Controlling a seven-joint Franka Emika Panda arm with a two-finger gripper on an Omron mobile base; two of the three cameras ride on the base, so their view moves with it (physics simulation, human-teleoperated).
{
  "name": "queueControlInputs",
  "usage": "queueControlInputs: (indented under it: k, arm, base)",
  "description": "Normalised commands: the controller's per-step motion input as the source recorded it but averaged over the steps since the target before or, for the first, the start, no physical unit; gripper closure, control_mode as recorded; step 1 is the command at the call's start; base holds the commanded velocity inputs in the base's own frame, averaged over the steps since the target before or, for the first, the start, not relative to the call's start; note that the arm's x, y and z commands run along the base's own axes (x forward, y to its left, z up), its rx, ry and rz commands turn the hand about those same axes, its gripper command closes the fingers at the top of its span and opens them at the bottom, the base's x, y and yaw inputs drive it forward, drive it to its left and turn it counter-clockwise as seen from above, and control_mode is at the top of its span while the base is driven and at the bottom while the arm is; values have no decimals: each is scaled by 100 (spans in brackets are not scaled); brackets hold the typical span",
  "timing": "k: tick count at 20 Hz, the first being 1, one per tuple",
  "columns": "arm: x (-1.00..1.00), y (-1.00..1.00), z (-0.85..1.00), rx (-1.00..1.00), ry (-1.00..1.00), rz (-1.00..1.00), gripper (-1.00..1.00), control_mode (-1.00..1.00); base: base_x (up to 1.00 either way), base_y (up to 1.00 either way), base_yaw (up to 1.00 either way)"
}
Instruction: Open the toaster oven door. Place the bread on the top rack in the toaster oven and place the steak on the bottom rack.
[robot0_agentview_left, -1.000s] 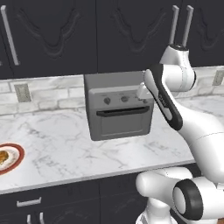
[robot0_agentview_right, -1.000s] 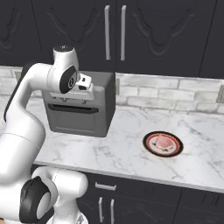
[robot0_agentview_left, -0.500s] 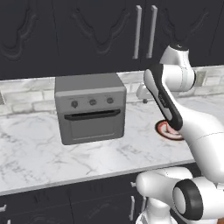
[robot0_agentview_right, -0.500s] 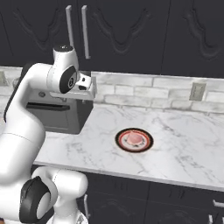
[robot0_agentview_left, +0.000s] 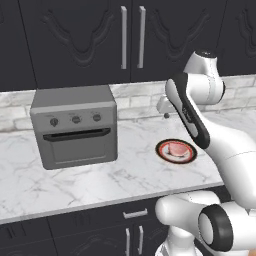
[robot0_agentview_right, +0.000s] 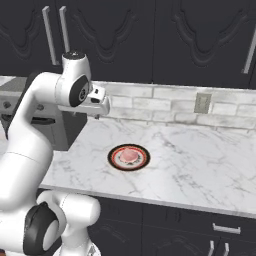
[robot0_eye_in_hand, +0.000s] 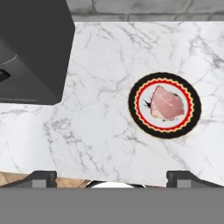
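While the white arm's two-finger gripper (robot0_eye_in_hand: 112, 177) hangs above the white marble counter (robot0_agentview_left: 125, 172) with its two dark tips spread wide and nothing between them, the round plate with a black rim and a red zigzag ring (robot0_eye_in_hand: 165, 105) lies below and ahead of it, on the counter's middle band between the front edge and the back edge. On that plate rests the steak (robot0_eye_in_hand: 166, 104), a small flat pinkish-red slab, sitting on the plate's pale centre; from the left base view the same plate (robot0_agentview_left: 175, 151) and its meat (robot0_agentview_left: 176, 148) show just beside the arm's forearm, and from the right base view the plate (robot0_agentview_right: 129, 157) lies well clear of the counter's front edge with the steak (robot0_agentview_right: 128, 155) on it. Farther along the counter, towards its left end and set back close to the grey brick backsplash (robot0_agentview_right: 165, 106), stands the boxy grey metal toaster oven (robot0_agentview_left: 75, 126), well apart from the plate. Its grey rectangular toaster oven door (robot0_agentview_left: 80, 148) is shut flush against the front, the black horizontal bar handle (robot0_agentview_left: 76, 134) across its top and a row of three small dark knobs (robot0_agentview_left: 75, 119) above that. Dark wall cabinets (robot0_agentview_left: 120, 37) with long pale handles hang behind and above the oven.
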Motion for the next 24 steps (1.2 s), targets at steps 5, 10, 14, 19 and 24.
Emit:
queueControlInputs:
  k: [5,10,14,19,24]
  arm:
    - [0,0,0,0,0,0,-100,-100]
    - [-1,3,-3,-3,0,0,-100,-100]
    - [-6,36,-44,-38,1,30,-100,-100]
    - [-7,37,-37,-29,-1,20,-100,-100]
    - [-5,32,-17,-18,0,11,-100,-100]
  base:
    - [0,-1,0]
    - [0,0,0]
    - [0,0,0]
    - [0,0,0]
    - [0,0,0]
